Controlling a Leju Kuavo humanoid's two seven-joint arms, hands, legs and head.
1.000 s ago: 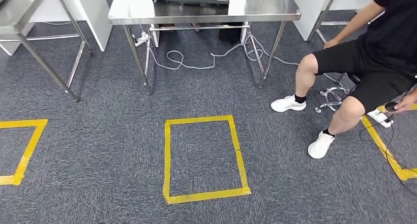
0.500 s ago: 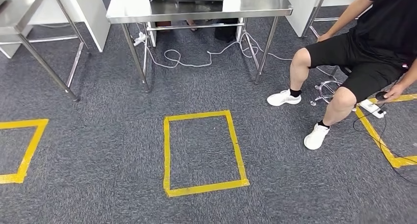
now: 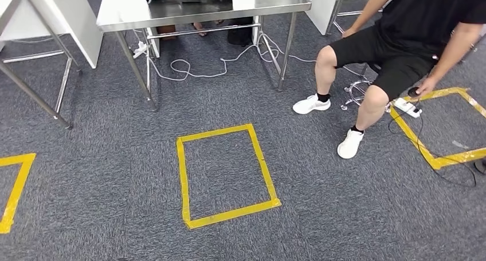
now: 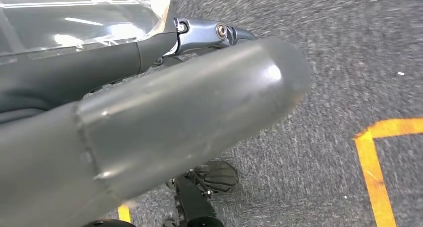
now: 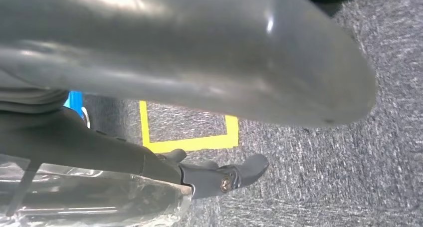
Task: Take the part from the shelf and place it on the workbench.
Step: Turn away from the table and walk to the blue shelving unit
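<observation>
Both hands [image 4: 164, 112] [image 5: 199, 67] are empty

A robot test lab or workshop — steel workbench [image 3: 200, 8], grey carpet [image 3: 114, 135] with yellow tape squares [image 3: 223, 175], loose cables [image 3: 195, 71].

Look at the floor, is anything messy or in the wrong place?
A bit messy: a white cable lies in loose loops on the carpet under the steel table, and a white power strip with a black cord trails across the yellow tape outline beside the seated person.
</observation>
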